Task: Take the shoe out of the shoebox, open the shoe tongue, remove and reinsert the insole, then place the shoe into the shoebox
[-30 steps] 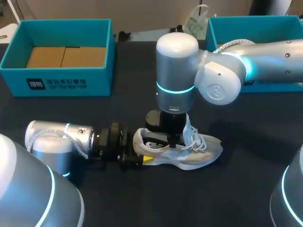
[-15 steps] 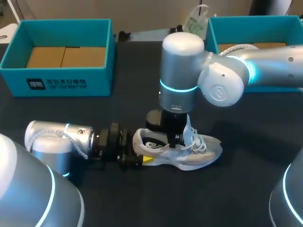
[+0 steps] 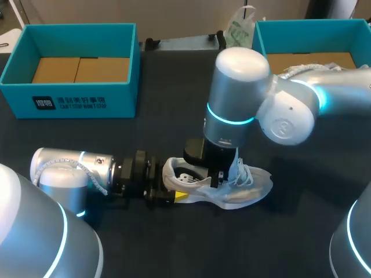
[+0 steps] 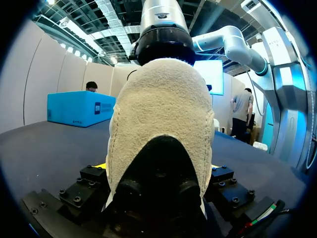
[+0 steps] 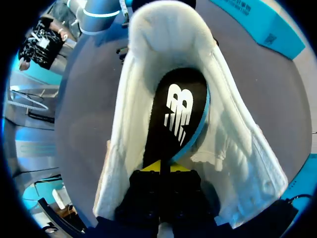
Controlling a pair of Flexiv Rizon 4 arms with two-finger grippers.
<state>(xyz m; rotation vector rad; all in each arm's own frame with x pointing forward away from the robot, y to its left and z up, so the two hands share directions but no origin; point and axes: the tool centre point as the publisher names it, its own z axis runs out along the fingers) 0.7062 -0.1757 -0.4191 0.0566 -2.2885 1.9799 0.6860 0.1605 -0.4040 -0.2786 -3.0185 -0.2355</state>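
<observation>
A white shoe (image 3: 248, 186) lies on the dark table, toe pointing right. My left gripper (image 3: 173, 195) comes in low from the left, and its wide-set fingers hug the heel (image 4: 161, 114) from both sides. My right gripper (image 3: 216, 178) points down into the shoe's opening from above. In the right wrist view its yellow tips (image 5: 161, 169) are pinched together on the near edge of the black insole (image 5: 179, 111). That insole has a white logo and a blue rim and lies inside the shoe. The white laces (image 3: 242, 174) hang loose beside the right gripper.
An open teal shoebox (image 3: 75, 103) with a cardboard floor stands at the back left. A second teal box (image 3: 262, 41) stands at the back right, partly behind my right arm. A white and green bag (image 3: 239, 28) sits at the far edge.
My right arm has swung to the right and leaned over the shoe, and its fingers have closed on the insole. The left arm and the heel have stayed put.
</observation>
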